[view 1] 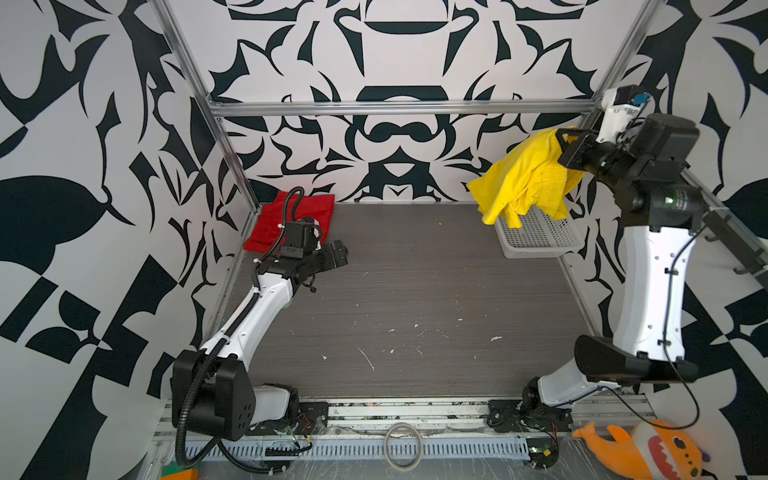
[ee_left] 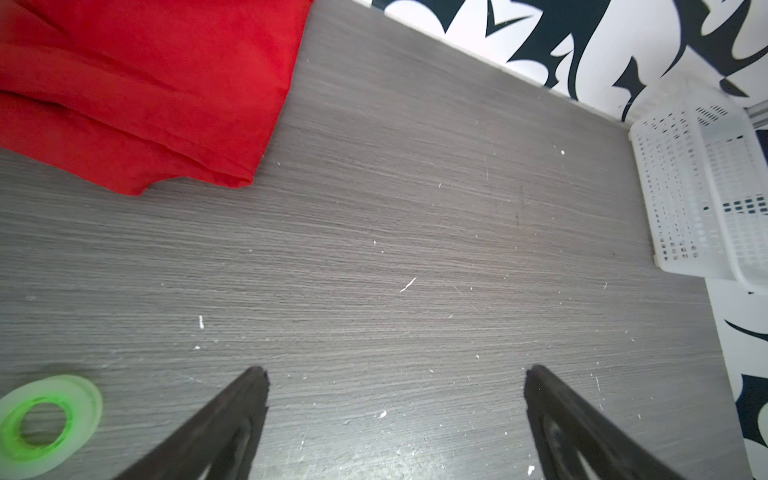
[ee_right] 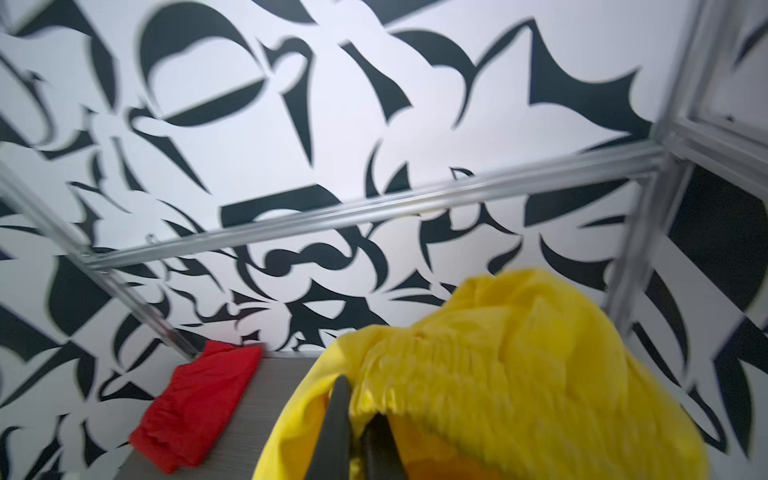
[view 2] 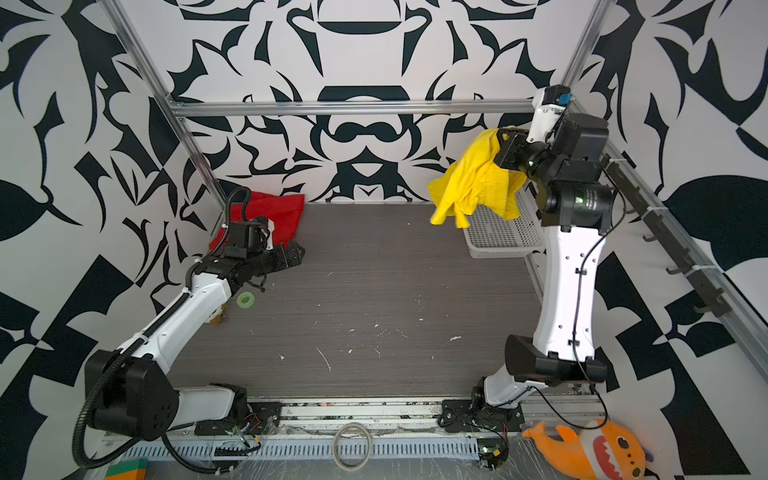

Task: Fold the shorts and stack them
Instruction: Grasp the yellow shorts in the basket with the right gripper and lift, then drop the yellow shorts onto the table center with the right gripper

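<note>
Low over the left side of the tabletop (view 1: 415, 291), the left tool (ee_left: 395, 372) hangs spread wide and empty, facing the bare middle. Just beyond it, the red shorts (view 1: 320, 205) lie flat in the far left corner. Across at the far right, the right tool (ee_right: 359, 401) is clamped on the yellow shorts (view 1: 519, 183), bunched and dangling above the basket (view 1: 540, 245). To stack, I reckon they must travel leftward to the red pair.

Yellow shorts (view 1: 523, 183) hang bunched aloft; red shorts (view 1: 322, 207) lie flat.
</note>
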You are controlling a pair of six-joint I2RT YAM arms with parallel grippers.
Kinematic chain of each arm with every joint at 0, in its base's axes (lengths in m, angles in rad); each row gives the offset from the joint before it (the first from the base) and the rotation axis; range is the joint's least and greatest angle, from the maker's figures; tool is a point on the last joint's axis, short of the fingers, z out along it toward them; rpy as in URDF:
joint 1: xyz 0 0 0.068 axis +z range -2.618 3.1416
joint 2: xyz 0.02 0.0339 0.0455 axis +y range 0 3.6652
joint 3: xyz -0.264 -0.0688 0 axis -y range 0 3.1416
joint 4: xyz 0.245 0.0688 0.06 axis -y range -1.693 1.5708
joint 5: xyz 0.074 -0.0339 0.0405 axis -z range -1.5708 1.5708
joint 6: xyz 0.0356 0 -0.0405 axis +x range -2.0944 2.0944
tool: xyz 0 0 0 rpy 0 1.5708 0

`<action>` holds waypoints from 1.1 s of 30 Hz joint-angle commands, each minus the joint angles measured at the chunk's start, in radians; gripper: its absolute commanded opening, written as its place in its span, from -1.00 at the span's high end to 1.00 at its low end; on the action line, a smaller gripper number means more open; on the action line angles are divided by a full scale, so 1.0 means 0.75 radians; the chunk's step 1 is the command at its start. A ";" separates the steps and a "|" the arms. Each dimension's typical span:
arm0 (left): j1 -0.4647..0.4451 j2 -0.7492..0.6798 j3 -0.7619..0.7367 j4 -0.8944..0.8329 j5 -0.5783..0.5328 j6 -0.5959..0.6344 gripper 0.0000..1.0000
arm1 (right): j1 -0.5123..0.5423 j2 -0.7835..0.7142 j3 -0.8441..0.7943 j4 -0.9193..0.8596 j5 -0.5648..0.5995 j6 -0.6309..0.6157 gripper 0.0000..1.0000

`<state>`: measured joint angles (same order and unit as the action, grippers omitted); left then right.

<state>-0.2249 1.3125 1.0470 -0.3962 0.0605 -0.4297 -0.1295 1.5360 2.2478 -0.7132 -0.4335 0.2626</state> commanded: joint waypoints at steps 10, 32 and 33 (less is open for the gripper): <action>-0.009 -0.040 0.004 -0.058 -0.028 -0.008 -0.99 | 0.385 -0.235 -0.852 0.248 -0.127 0.151 0.15; -0.291 -0.068 -0.403 0.040 0.193 -0.086 -0.93 | 0.694 -0.438 -1.798 0.177 0.280 0.394 -0.48; -0.299 -0.062 -0.425 0.055 0.178 -0.103 -0.93 | 0.694 -0.425 -1.845 0.225 0.279 0.410 -0.49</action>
<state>-0.4408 1.2469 0.7715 -0.3939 0.2146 -0.4358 0.3897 1.2114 0.9260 -0.6441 -0.2451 0.4885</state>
